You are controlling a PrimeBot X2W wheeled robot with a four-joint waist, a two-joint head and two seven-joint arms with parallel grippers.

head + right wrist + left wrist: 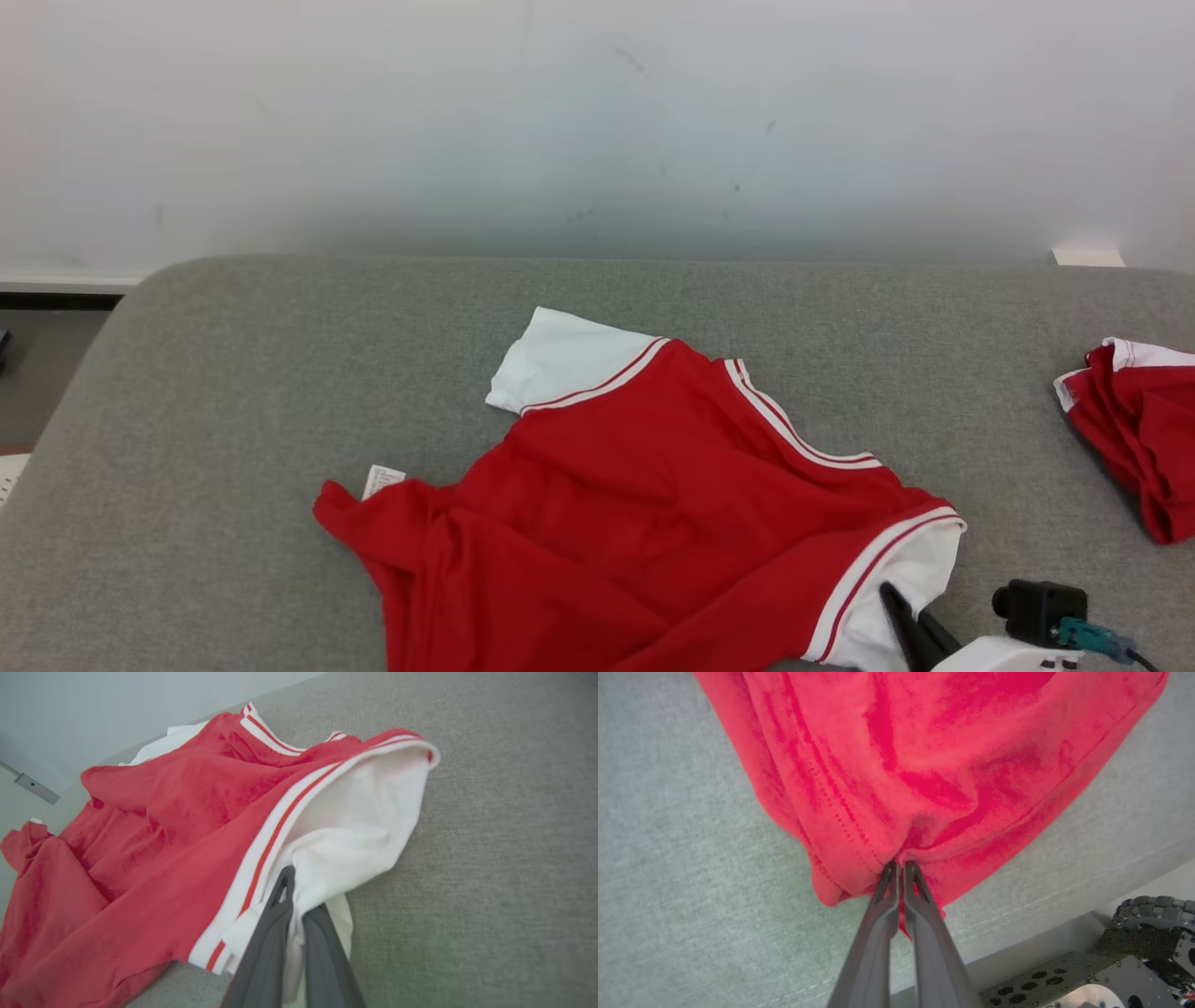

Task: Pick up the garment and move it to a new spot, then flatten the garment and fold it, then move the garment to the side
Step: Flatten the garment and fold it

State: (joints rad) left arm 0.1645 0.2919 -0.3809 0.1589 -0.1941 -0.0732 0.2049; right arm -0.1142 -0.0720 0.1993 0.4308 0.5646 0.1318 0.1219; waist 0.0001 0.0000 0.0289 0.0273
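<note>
- The garment — a red shirt with white sleeves — lies rumpled on the grey worktop, roughly mid-width and close to the near side, with its far sleeve spread toward the wall.
- The left gripper has its fingers pinched together on a bunched fold of red cloth at the hem. The right gripper is likewise closed, on the edge of the near white sleeve.
- The left bite looks small and sits close to the cloth's edge. A pinch that thin could slip once the shirt's weight comes onto it, dropping that side.
- The right grip has sleeve only, and I cannot tell how many layers it caught. Lifting by a sleeve may leave the body hanging twisted, which would make flattening harder.
- Hem and sleeve are uneven holds, so a lift would likely swing the shirt askew. If the arms draw too far apart, the cloth goes taut and one pinch may pull free.
- A second red garment lies heaped at the worktop's right side — carrying the shirt that way risks dragging over it or tangling the two.
- The hem grip is near the worktop's front edge, so a drop there could let the cloth slide off.
</note>
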